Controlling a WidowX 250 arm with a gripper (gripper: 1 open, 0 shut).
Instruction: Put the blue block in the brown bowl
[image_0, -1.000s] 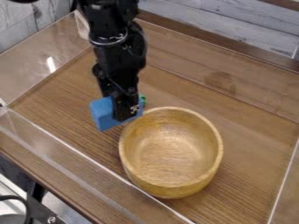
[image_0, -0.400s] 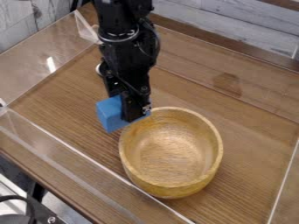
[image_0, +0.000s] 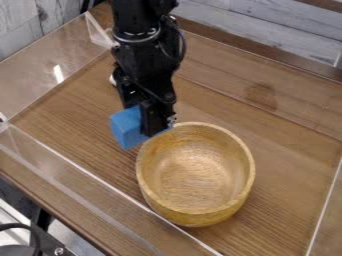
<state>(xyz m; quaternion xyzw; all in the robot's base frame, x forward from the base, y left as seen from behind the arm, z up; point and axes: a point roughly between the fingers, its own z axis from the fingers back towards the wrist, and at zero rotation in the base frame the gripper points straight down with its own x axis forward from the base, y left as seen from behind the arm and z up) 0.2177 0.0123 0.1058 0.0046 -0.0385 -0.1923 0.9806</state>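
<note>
The blue block (image_0: 123, 129) hangs just left of the brown bowl's far-left rim, a little above the wooden tabletop. My black gripper (image_0: 140, 125) points straight down and is shut on the block, with one finger (image_0: 158, 122) showing on its right side and the other hidden behind it. The brown bowl (image_0: 187, 212) is large, round and light wood, and its hollow holds nothing. The block's right edge almost meets the bowl's rim.
The wooden table (image_0: 267, 100) is boxed in by a low clear plastic wall (image_0: 80, 185) along the front and left, and another runs along the right side. A white wall edge runs across the back right.
The wrist has rolled slightly and the arm leans a touch more to the right. The blue block stays in the jaws, barely shifted.
</note>
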